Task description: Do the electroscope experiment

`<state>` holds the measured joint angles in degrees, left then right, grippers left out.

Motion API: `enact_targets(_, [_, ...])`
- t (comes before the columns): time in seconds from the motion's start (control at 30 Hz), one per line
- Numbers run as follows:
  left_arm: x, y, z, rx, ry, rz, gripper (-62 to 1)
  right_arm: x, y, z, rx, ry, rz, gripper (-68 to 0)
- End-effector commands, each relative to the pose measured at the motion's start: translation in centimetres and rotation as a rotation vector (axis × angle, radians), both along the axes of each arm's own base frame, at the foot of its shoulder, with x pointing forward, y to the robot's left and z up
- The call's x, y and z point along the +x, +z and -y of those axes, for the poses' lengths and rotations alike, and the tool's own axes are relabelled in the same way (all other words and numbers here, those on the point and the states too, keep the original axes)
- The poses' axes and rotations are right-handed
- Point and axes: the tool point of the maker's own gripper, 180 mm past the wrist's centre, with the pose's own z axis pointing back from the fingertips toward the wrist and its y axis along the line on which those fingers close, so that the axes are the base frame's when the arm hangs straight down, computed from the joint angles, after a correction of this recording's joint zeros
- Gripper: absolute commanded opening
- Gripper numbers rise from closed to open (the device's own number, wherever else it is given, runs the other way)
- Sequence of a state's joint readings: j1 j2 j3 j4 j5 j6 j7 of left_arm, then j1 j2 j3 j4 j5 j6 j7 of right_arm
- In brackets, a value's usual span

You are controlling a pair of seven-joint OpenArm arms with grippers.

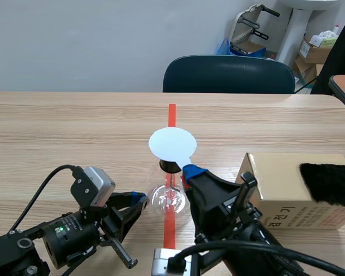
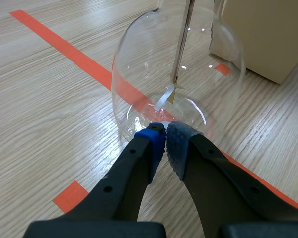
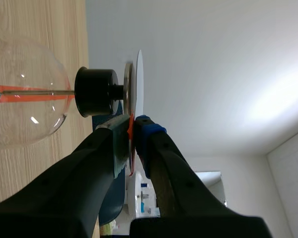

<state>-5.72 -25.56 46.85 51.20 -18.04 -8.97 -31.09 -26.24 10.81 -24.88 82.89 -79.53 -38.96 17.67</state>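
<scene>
The electroscope, a round glass flask (image 1: 169, 198) (image 2: 139, 64) (image 3: 20, 114) closed by a black stopper (image 1: 170, 166) (image 3: 94, 91), stands upright on the red tape line (image 1: 172, 112) around the middle of the table. A metal rod (image 2: 183, 44) (image 3: 35, 91) runs down through the stopper and ends in thin foil leaves (image 2: 165, 95) inside the flask. A white disc (image 1: 172, 144) (image 3: 139, 79) lies flat over the grey metal plate (image 3: 128, 84) at the top.

The right gripper (image 1: 188, 172) (image 3: 131, 124), its arm rising from the near right, pinches the near edge of the white disc, fingers pressed onto it.

The left gripper (image 1: 141, 198) (image 2: 165, 134) lies low on the table, level and pointing at the flask. Its pads meet with nothing between them, the tips against the lower glass wall.

A cardboard box (image 1: 276, 184) (image 2: 268, 34) bearing a black fur cloth (image 1: 328, 184) sits right of the flask. A dark chair (image 1: 227, 75) stands behind the table.
</scene>
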Motion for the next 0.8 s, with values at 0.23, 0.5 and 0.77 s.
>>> enact_targets(0.23, [0.3, 1.0, 0.8, -0.042, 0.001, 0.02, -55.0, 2.3, 1.2, 2.9, 0.025, -0.19, 0.032, -65.6])
enact_targets(0.5, [0.3, 1.1, 0.8, -0.046, 0.001, 0.022, -55.0, 3.4, 1.1, 5.9, 0.036, -0.365, 0.022, -65.6])
enact_targets(0.77, [0.3, 1.1, 0.8, -0.046, 0.0, 0.022, -55.0, 3.9, 1.0, 8.4, 0.044, -0.506, 0.014, -65.6])
